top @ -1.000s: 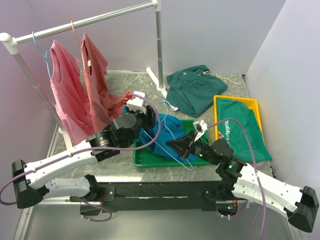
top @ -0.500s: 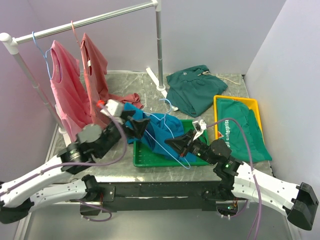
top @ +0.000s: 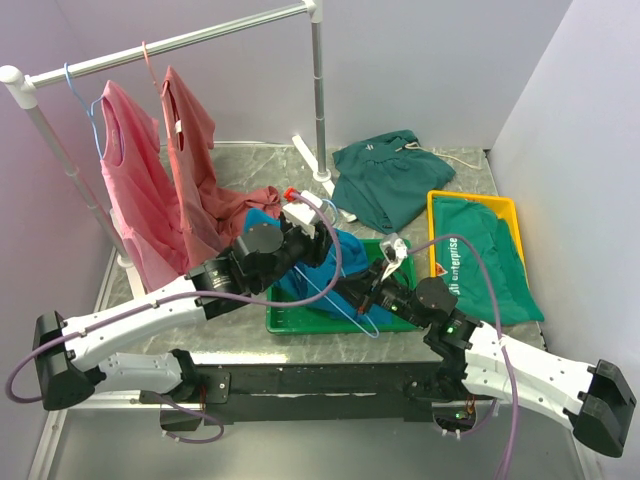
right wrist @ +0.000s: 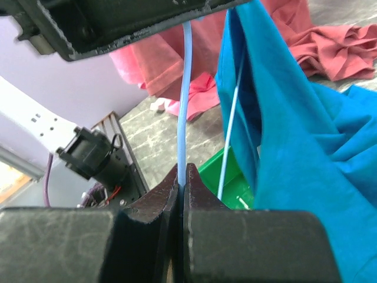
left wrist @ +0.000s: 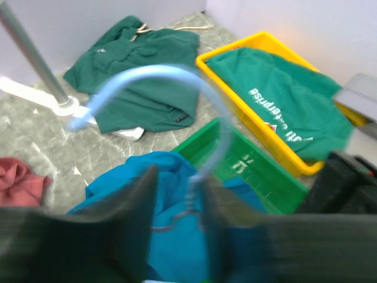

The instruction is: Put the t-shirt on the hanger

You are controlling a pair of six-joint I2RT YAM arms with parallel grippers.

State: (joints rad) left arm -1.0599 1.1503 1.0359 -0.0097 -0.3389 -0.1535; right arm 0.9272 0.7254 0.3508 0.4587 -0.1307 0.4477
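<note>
My right gripper [right wrist: 181, 186] clamps its jaws on the hanger [right wrist: 184, 106] wire; the t-shirt [right wrist: 294, 177] drapes just right of them. My left gripper [left wrist: 177, 183] holds its jaws apart around the hanger's neck, t-shirt beneath.

Robot lab booth, plain lilac walls [top: 450, 60], marbled table [top: 260, 165], clothes rail [top: 220, 31]

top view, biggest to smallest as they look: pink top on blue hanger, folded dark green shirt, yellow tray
1. pink top, hanging nearer the camera
2. folded dark green shirt and yellow tray: about alike
</note>
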